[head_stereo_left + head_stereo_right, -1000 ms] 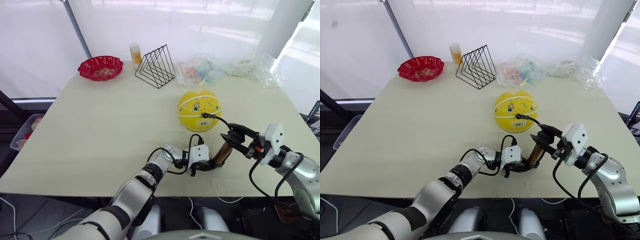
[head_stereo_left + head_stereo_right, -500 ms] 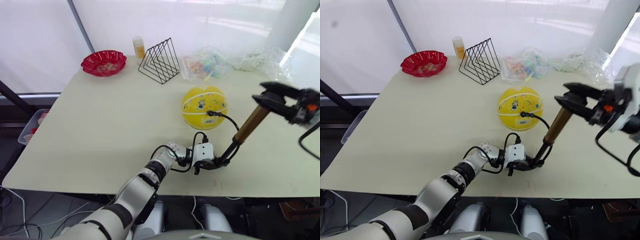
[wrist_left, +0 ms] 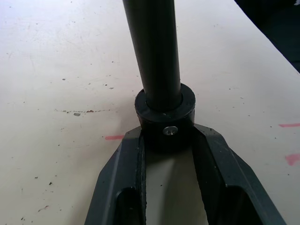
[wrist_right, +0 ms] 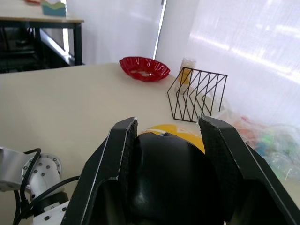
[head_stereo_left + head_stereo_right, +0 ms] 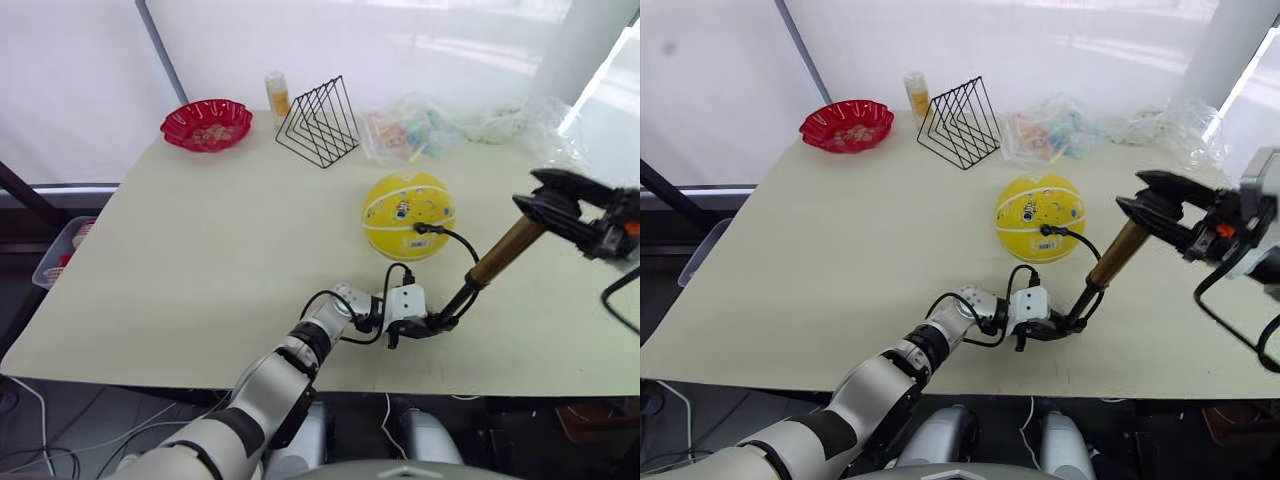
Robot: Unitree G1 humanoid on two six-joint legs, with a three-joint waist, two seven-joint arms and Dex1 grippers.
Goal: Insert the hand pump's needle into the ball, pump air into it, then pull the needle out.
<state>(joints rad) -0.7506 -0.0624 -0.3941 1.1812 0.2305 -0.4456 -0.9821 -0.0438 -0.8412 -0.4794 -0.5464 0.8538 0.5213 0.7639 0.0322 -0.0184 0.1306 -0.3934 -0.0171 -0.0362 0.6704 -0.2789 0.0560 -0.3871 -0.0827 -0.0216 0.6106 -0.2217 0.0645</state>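
On the table (image 5: 200,260), the ball (image 5: 407,214) sits right of centre. The pump (image 5: 490,265) slants from lower centre up to the right edge, its foot held by the left gripper (image 5: 432,325), its handle by the right gripper (image 5: 545,205). A bowl (image 5: 205,124), bottle (image 5: 276,97), wire rack (image 5: 318,124) and plastic bags (image 5: 460,128) line the far edge.

Silver-grey arms, white wrist blocks, looping black cables, black-fingered tools.
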